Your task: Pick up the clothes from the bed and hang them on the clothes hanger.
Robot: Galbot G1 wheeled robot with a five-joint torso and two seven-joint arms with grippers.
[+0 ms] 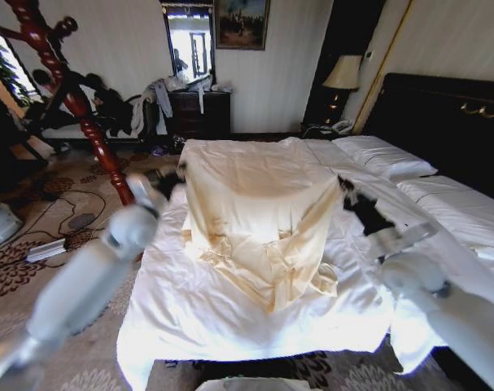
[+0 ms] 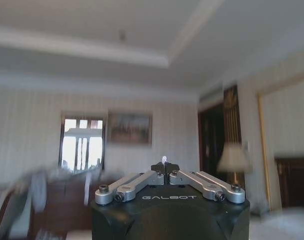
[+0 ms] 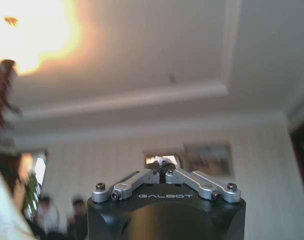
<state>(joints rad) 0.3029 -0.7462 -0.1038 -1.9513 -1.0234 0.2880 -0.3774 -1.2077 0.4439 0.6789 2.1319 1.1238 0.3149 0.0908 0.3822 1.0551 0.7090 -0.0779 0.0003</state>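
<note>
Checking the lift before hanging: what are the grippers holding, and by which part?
Both hold the clothes, spread above the bed: the left gripper is shut on one upper corner, the right gripper on the other.

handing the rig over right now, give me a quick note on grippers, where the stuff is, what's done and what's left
Left gripper: raised above the bed's left side, shut on the clothes at their upper left corner.
Right gripper: raised on the right, shut on the upper right corner.
Clothes: cream garment held up spread between both grippers, lower part draping onto the white duvet.
Done: garment grasped and lifted.
Left: get it onto the clothes hanger. A wooden coat stand is at the left.
</note>
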